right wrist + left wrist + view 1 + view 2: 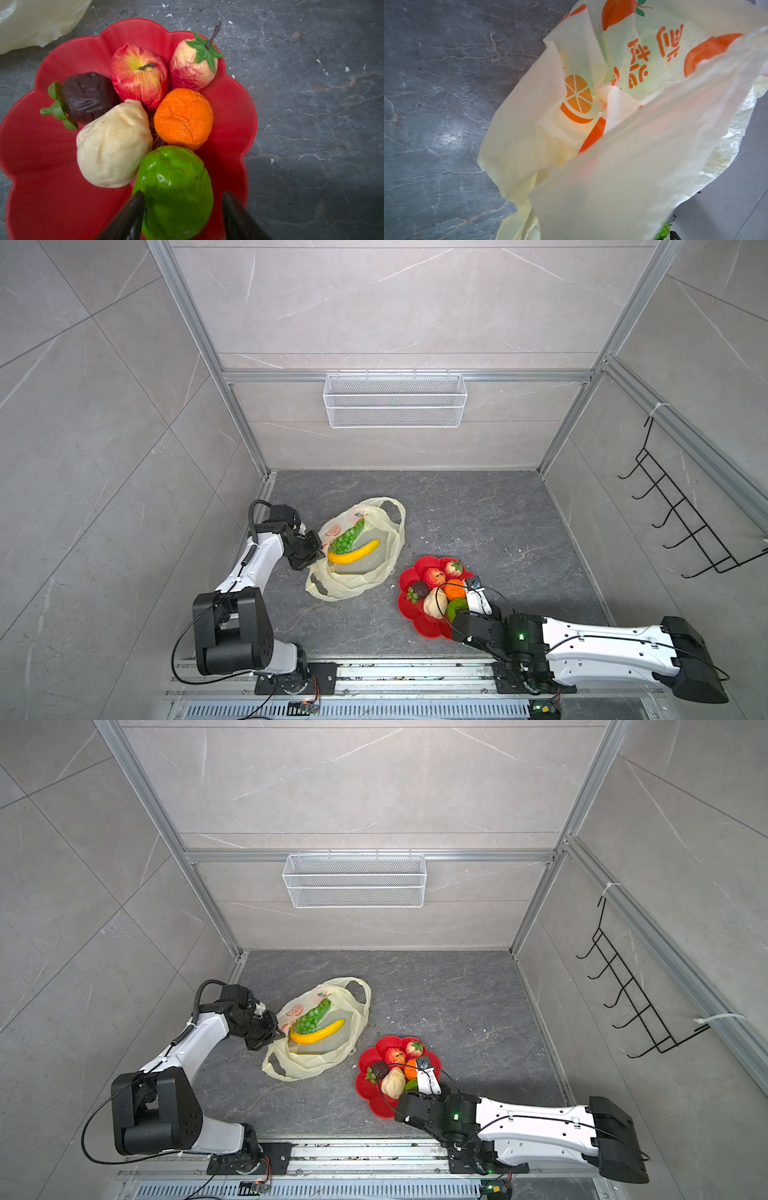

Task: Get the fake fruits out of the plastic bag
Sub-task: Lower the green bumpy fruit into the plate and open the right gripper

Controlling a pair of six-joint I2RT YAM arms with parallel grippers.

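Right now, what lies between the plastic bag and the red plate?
Only a narrow strip of bare dark tabletop separates the plastic bag from the red plate, in both top views.

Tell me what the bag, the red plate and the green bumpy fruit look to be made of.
The bag: thin plastic film, matte and translucent; it crinkles, and light and the orange print show through.
The red plate: likely hard plastic, possibly glazed ceramic; smooth, evenly coloured, fluted rim, soft sheen.
The green bumpy fruit: glossy moulded plastic, perhaps soft; sharp white highlights on its lumps.

Red plate [41,155], orange-printed yellow bag [353,585]
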